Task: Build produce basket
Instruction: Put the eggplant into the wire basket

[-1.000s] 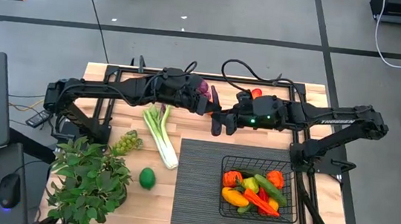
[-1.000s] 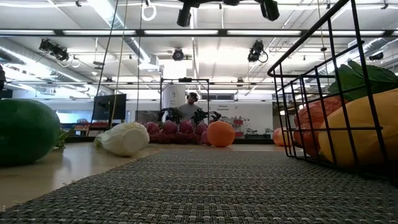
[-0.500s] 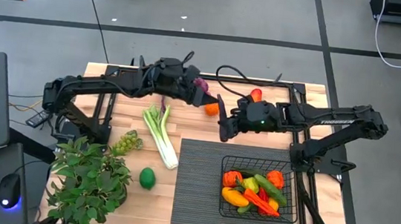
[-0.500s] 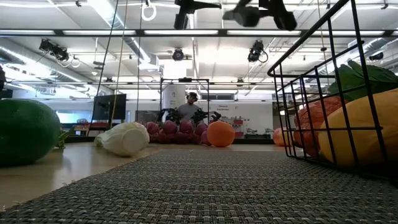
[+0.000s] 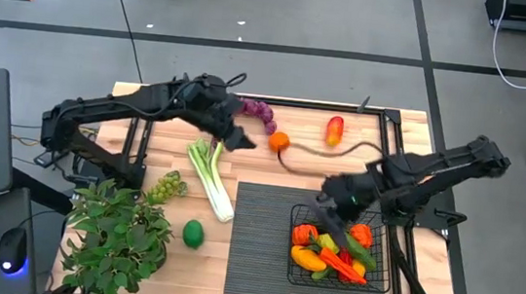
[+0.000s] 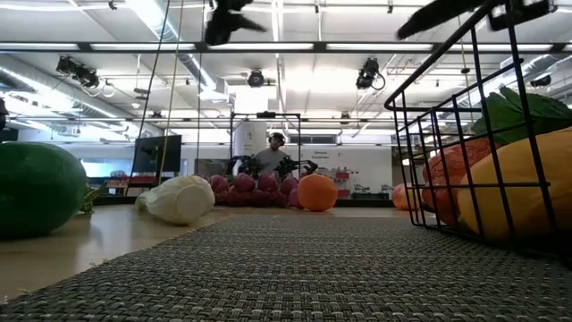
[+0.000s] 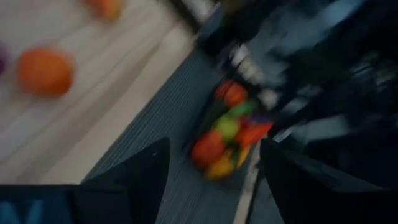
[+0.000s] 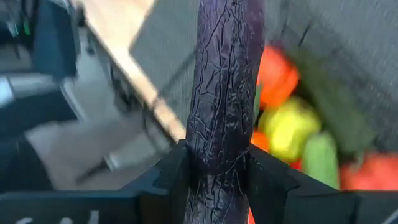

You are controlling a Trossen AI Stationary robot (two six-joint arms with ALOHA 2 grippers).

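- Right gripper (image 8: 214, 174) clamped on a dark purple eggplant (image 8: 225, 81), wrinkled skin, gripped between both fingers (image 8: 168, 177) in the right wrist view, held above the basket's contents.
- In the high view, right gripper (image 5: 328, 201) blurred, over the far-left rim of the basket (image 5: 383, 267), at the edge of the dark ribbed mat (image 5: 258, 240).
- Basket: black wire mesh, on the right part of the mat, already holding produce (image 5: 330, 250): orange and red peppers, a yellow piece, a carrot, a green cucumber.
- Left gripper (image 5: 235, 136) over the wooden table (image 5: 149, 160), just beside the leafy top of the leek (image 5: 211, 176); fingers (image 7: 137, 180) apart in the left wrist view, nothing between them.
- Purple grapes (image 5: 259, 112) at the table's far edge, just beyond the left gripper.
- Orange (image 5: 278, 141) near the grapes, on bare wood, apart from the mat.
- Red and yellow fruit (image 5: 334, 129) farther right along the far edge; kind not clear.
- Green grapes (image 5: 167, 188) beside the leek, touching the potted plant's (image 5: 117, 234) leaves.
- Green round fruit (image 5: 193, 233) on the wood between plant and mat.
- Low view: basket wall (image 6: 447, 134) at right with orange and yellow produce behind the wire, leek end (image 6: 179, 199), purple grapes (image 6: 246, 186) and orange (image 6: 316, 191) farther back.
- A person (image 6: 273, 156) visible far behind the table in the room.
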